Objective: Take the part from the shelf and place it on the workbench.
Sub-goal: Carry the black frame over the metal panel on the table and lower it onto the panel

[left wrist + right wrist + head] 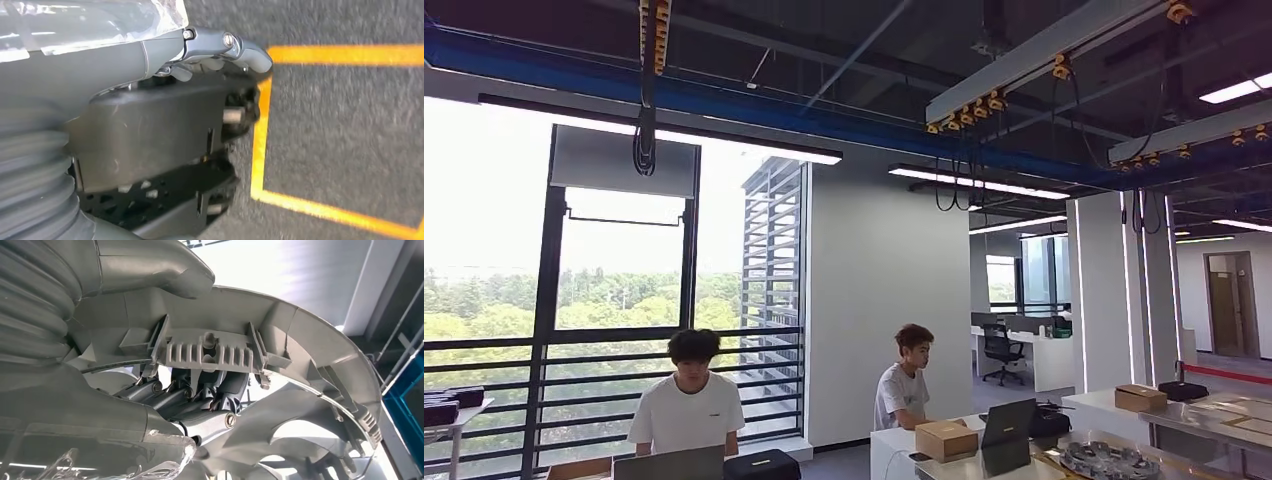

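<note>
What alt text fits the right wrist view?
The right hand grips a large grey round plastic part, its dark fingers curled under a ribbed clip block on the curved rim. Behind the part are a white wall and a blue beam.

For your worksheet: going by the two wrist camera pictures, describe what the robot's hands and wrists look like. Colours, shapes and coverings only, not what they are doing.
Both wrists wear a grey ribbed cover like a bellows. The left hand has slim, jointed grey fingers with round silver pivot pins at their hinges. The right hand shows darker metallic fingers with small coiled springs and a silver pin. Crinkled clear plastic film wraps part of each hand's grey casing. No markings are visible.
</note>
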